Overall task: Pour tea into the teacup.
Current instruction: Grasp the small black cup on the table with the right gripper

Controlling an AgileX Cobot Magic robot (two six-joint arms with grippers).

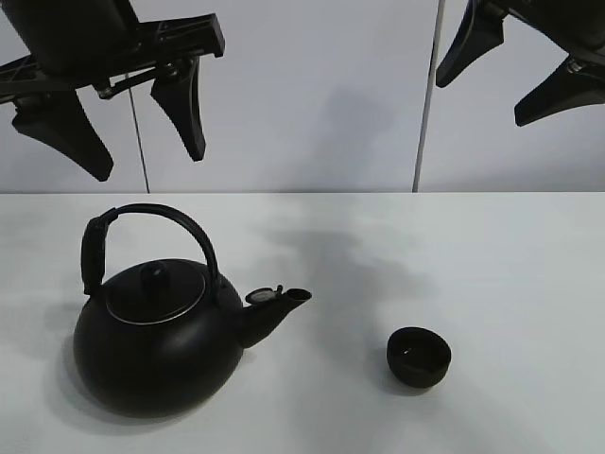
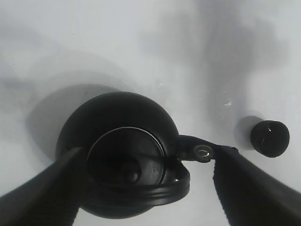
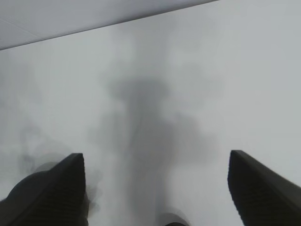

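A big round black kettle (image 1: pixel 156 345) with an arched handle and a spout pointing right stands at the front left of the white table (image 1: pixel 425 246). The small matte-black teacup (image 1: pixel 418 357) stands upright to its right, apart from the spout. My left gripper (image 1: pixel 142 142) hangs open high above the kettle. In the left wrist view the kettle (image 2: pixel 120 150) lies below the open fingers and the teacup (image 2: pixel 269 138) is off to the side. My right gripper (image 1: pixel 515 71) hangs open high at the upper right. The right wrist view shows its open fingers (image 3: pixel 51 188) over the table, with parts of the kettle and cup at the bottom and the wall at the top.
A pale wall with two thin vertical seams (image 1: pixel 427 95) stands behind the table. Arm shadows (image 1: pixel 331 255) fall on the table between kettle and cup.
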